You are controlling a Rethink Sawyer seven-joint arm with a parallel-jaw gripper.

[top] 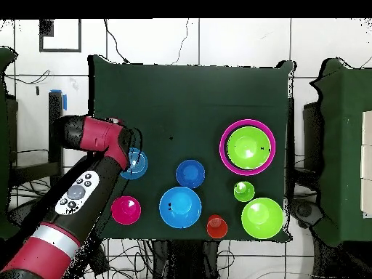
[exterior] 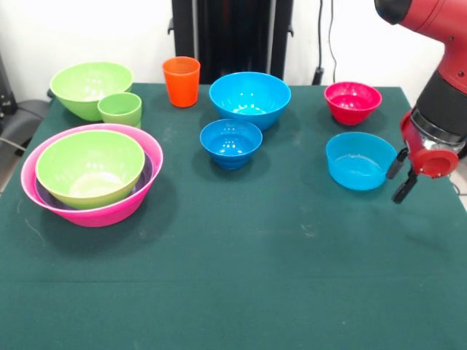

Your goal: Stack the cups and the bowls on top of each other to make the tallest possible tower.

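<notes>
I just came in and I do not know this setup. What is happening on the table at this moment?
A red Sawyer arm's gripper hangs open beside a light blue bowl, holding nothing. A tower is begun: a lime green bowl sits in a purple bowl inside the large pink bowl. The orange cup, small green cup, red bowl, two other blue bowls and another lime bowl stand loose.

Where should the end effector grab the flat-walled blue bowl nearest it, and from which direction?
Judging from the pose, pinch the rim of the flat-walled blue bowl from above, one finger inside and one outside. It sits upright and open, with nearly straight walls and nothing in it. The side toward the end effector looks best: the arm is right beside it, and the red bowl stands apart.
</notes>
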